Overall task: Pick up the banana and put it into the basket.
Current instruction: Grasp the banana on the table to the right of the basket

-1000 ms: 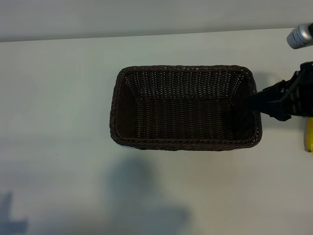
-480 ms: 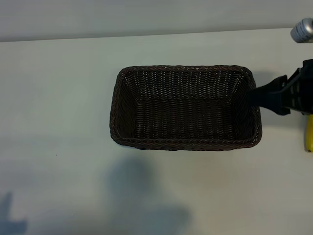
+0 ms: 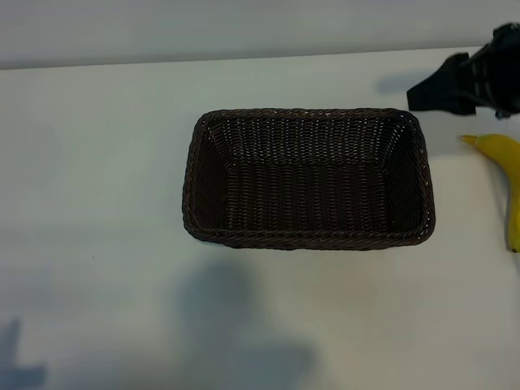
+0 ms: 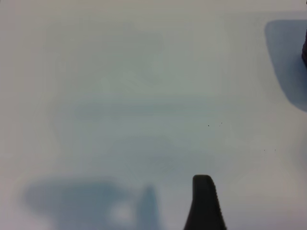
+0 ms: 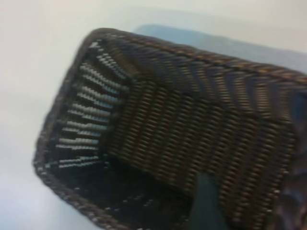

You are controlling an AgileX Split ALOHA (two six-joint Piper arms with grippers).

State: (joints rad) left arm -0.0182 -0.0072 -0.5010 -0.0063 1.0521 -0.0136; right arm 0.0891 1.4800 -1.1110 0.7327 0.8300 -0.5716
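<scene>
The dark brown woven basket (image 3: pixel 309 240) sits in the middle of the white table, with nothing inside it. The yellow banana (image 3: pixel 505 175) lies on the table to the right of the basket, partly cut off by the picture's edge. My right gripper (image 3: pixel 414 96) hovers beyond the basket's far right corner, behind the banana's pointed tip and touching neither. It is open and holds nothing. In the right wrist view one dark finger (image 5: pixel 207 203) shows in front of the basket (image 5: pixel 192 50). One finger (image 4: pixel 204 203) of my open left gripper hangs over bare table.
The table's far edge (image 3: pixel 244 61) runs just behind the right gripper. Arm shadows fall on the table in front of the basket (image 3: pixel 236 325). White tabletop surrounds the basket on all sides.
My right gripper has moved from beside the basket's right end toward the far table edge, uncovering most of the banana. Basket and banana have not moved.
</scene>
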